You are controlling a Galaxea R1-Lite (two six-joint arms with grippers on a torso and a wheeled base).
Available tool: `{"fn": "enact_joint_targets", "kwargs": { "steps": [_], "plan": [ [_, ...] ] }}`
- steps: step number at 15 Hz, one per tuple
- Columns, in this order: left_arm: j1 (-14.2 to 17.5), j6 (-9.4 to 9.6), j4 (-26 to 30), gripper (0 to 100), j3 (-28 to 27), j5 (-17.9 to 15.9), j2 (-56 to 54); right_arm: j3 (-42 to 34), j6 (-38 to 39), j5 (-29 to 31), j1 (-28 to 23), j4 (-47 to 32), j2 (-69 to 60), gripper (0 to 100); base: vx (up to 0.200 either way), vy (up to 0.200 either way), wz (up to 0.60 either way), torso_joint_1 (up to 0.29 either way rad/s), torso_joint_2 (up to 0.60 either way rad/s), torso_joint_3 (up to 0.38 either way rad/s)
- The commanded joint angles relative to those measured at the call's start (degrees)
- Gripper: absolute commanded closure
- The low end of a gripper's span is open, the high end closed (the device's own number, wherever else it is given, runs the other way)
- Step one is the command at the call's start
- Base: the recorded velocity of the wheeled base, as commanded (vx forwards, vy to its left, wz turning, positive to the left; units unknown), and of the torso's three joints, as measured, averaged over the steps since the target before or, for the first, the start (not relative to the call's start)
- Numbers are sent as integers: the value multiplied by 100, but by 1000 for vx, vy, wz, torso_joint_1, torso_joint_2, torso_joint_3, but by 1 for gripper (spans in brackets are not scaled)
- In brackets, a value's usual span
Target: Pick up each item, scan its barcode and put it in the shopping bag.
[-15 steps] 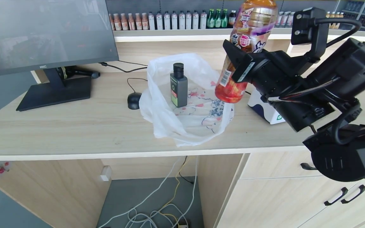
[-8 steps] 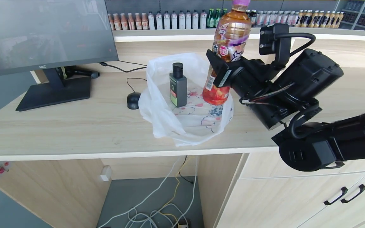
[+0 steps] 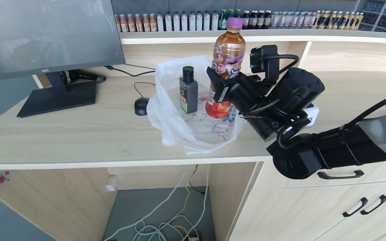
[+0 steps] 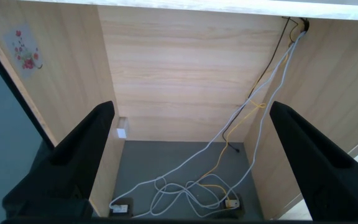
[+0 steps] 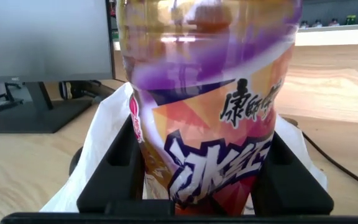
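right gripper (image 3: pixel 224 89) is clamped on the tea bottle (image 3: pixel 228 53) at mid-body, label facing the wrist cam. Over the last second the arm swung it left and down. It was high and tilted off the right side of the shopping bag (image 3: pixel 169 113); now it's near upright with its base inside the bag mouth, just beside the dark bottle (image 3: pixel 188 92) already standing in there. Base looks low, but I can't tell from the head view if it's on the bottom yet. My read: scan is likely done for this one and we're at drop-off. Next is a little more descent, then release, taking care not to knock the dark bottle or snag the bag rim. left gripper (image 4: pixel 191 155) hangs low facing the opening under the counter (image 3: pixel 79 130), jaws wide, nothing in them
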State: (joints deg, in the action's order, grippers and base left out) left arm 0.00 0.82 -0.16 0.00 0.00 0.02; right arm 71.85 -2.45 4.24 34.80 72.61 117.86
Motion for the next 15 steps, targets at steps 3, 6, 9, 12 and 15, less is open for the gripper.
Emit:
{"fn": "enact_joint_targets", "kwargs": {
  "steps": [3,6,9,12,15],
  "plan": [
    [0,-3,-2,0,0,0,-2,154,-19,-2,9,17,282,100,0,0,0,0,0,0],
    [0,6,-2,0,0,0,-2,136,-10,-11,0,61,457,100,0,0,0,0,0,0],
    [0,-3,-2,0,0,0,-2,154,-10,6,9,69,580,100,0,0,0,0,0,0],
    [0,6,-2,0,0,0,-2,127,-36,24,0,219,765,100,0,0,0,0,0,0],
    [0,-3,-2,0,0,0,-2,119,-71,24,9,351,923,100,0,0,0,0,0,0]
  ]
}}
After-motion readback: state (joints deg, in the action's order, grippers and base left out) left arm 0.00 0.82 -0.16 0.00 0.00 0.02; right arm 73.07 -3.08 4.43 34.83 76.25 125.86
